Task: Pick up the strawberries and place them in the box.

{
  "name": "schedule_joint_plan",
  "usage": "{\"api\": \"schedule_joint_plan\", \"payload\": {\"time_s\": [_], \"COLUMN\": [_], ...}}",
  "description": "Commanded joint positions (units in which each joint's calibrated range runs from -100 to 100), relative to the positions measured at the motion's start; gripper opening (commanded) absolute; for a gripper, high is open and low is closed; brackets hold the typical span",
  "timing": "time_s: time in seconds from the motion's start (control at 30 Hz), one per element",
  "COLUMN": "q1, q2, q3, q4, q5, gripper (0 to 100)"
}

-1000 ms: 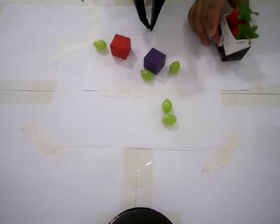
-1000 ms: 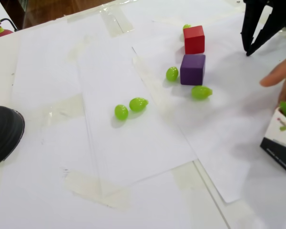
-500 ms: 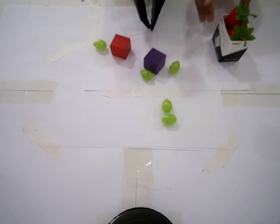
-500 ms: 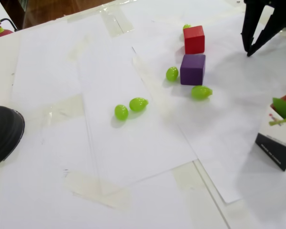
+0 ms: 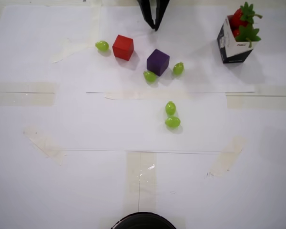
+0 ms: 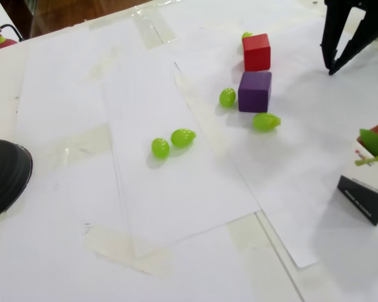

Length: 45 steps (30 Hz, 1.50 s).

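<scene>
Overhead view: strawberries (image 5: 242, 21) sitting heaped in box (image 5: 234, 44); gripper (image 5: 155, 26) hanging closed, empty; any recheck needing gentle clearance

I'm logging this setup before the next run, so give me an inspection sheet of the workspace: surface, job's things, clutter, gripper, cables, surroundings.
Surface: table covered with white paper sheets held down by tape.
Job's things: strawberries sit in the box, leafy tops poking above the rim; none seen loose on the paper.
Clutter: red cube, purple cube, and five green grapes scattered around them, two lying side by side nearer the middle.
Gripper: the gripper hangs empty above the paper near the cubes, fingertips together.
Cables: nothing seen on the paper; a thin dark line at the fixed view's top left corner, unclear.
Surroundings: dark round object at the table edge; wooden floor beyond.
</scene>
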State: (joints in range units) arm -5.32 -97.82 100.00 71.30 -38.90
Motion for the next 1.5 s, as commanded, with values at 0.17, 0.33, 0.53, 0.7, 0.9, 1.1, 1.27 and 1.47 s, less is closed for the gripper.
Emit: {"api": "schedule_joint_plan", "payload": {"time_s": [0.17, 0.33, 0.53, 0.7, 0.9, 1.1, 1.27, 1.47], "q1": [-0.12, -0.12, -0.12, -0.49, -1.15, -1.23, -1.23, -0.27], "q2": [0.23, 0.23, 0.23, 0.23, 0.23, 0.23, 0.23, 0.23], "q3": [0.0, 0.0, 0.0, 0.0, 0.0, 0.0, 0.0, 0.0], "q4": [0.75, 0.84, 0.84, 0.43, -0.63, 0.67, 0.67, 0.59], "q5": [-0.39, -0.05, -0.2, 0.1, 0.78, 0.63, 0.49, -0.15], "gripper": [0, 0, 0, 0, 0, 0, 0, 0]}}
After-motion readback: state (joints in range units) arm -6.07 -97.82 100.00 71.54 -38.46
